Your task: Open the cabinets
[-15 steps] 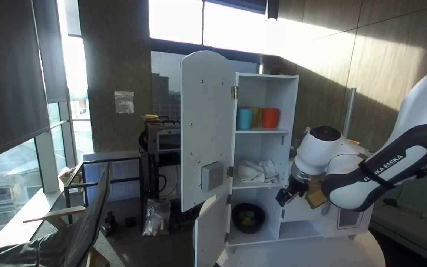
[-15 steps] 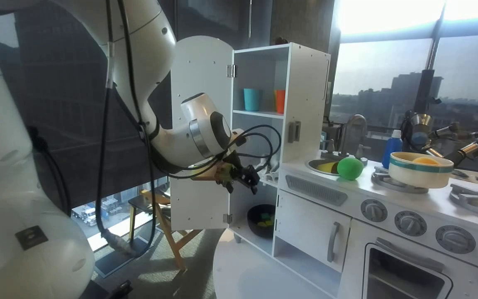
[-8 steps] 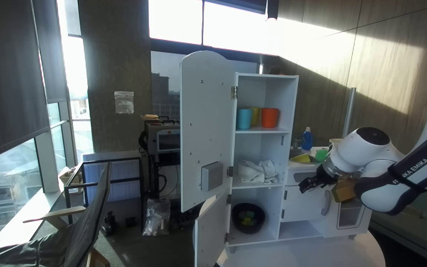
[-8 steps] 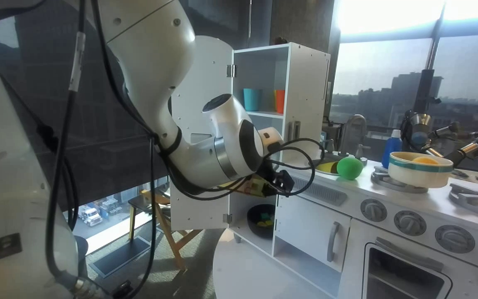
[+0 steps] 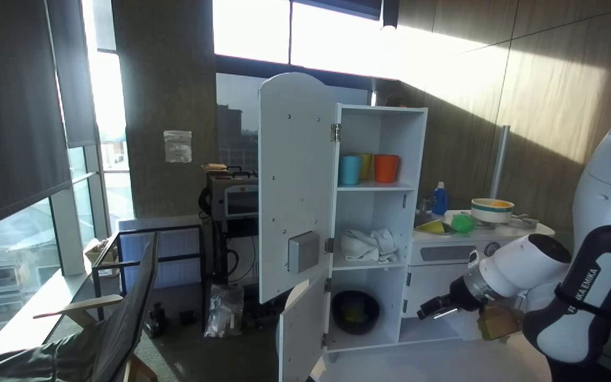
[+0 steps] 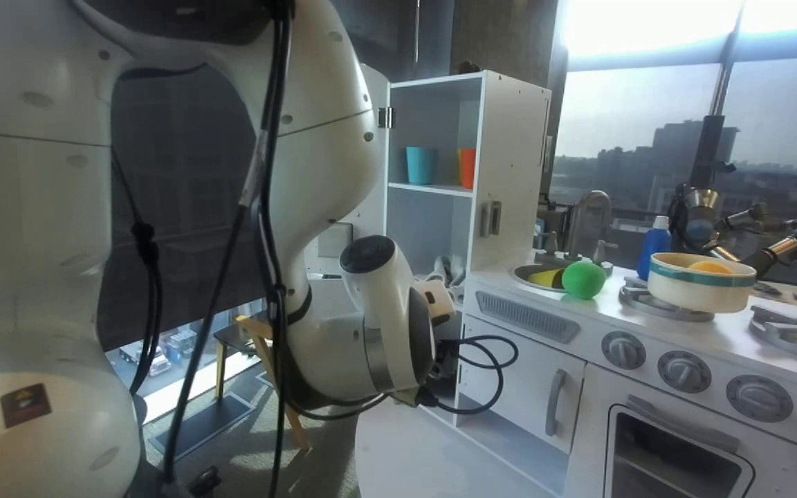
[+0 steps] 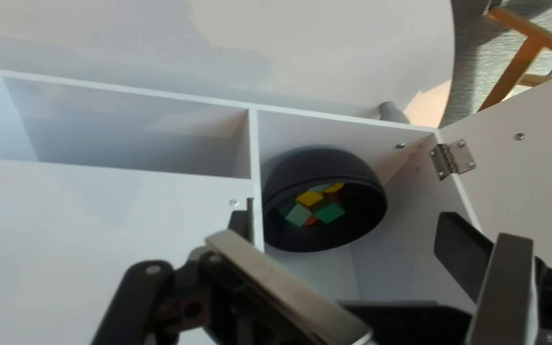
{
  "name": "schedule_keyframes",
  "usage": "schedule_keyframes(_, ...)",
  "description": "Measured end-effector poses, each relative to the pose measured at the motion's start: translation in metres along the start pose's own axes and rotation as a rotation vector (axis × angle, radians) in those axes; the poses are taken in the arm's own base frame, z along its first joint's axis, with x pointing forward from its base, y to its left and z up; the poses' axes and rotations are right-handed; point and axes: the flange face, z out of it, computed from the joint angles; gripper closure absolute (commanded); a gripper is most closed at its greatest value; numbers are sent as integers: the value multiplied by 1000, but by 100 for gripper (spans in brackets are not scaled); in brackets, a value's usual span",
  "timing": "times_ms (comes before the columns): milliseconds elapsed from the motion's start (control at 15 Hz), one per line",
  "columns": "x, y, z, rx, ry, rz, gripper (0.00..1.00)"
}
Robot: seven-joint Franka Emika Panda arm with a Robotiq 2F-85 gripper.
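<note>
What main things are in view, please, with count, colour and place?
tall cabinet: one, white, on table
cabinet doors: two, white, on it, open
cupboard door: one, white, below counter, shut
oven: one, white, beside cupboard door
cups: three, blue, yellow, orange, top compartment
cloth: one, white, middle compartment
bowl of blocks: one, black, bottom compartment
round toy: one, green, by sink
bottle: one, blue, counter
pot: one, cream, burner
chair: one, dark, near window
arm: one, white and black, over table
gripper: one, black, arm's end, open
</note>
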Motion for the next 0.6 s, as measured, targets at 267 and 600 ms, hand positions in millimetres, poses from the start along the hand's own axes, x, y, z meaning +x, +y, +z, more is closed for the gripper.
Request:
schedule_keyframes(267, -24, 23, 1, 104, -22, -31, 0)
schedule_keyframes(600, 2, 81, -22, 47, 47, 80, 0)
